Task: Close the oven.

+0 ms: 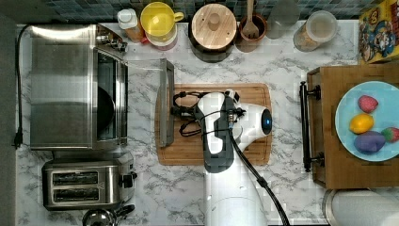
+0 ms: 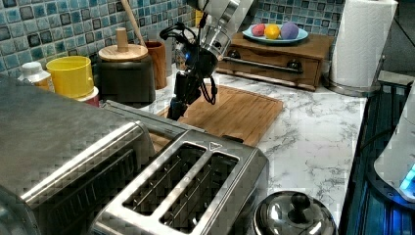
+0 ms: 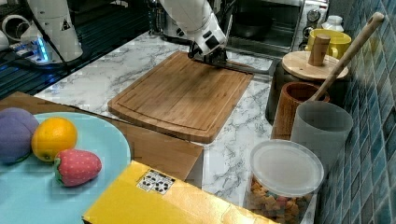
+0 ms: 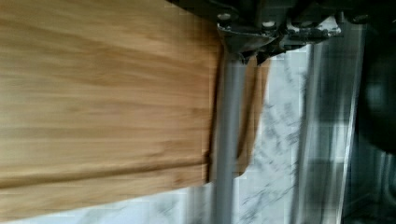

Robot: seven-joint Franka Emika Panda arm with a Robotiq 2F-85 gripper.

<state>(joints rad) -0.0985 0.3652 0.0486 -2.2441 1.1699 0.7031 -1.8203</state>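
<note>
Open oven door point(image 1: 147, 101) spans the counter; cutting board point(image 1: 244, 150) lies bare beside it.

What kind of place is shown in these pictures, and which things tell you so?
Most likely a kitchen counter, perhaps a mock-up for robot work: a toaster oven with its door open, a two-slot toaster, and a wooden cutting board on a marble-patterned countertop before a tiled wall.

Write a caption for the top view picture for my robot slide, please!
Robot gripper at the bar handle of the oven's open door, above a wooden cutting board.
</note>
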